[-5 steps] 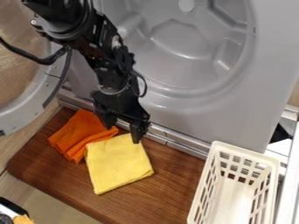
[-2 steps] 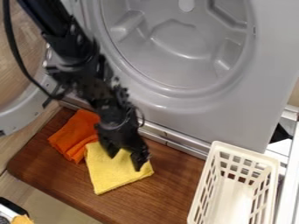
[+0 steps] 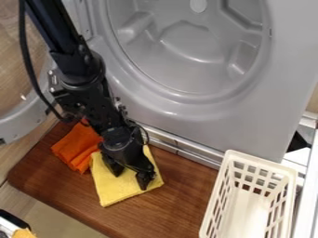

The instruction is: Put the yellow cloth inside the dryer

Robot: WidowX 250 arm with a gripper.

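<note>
Expect soft, light, limp handling from yellow cloth (image 3: 114, 191) in front of dryer (image 3: 264, 100); pinch up central fold with pincer (image 3: 130, 177), currently parted.

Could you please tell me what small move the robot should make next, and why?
Probably close the hand to pinch the yellow cloth: its two fingers stand apart with their tips at the cloth, which still lies flat on the brown board, outside the open dryer.
</note>
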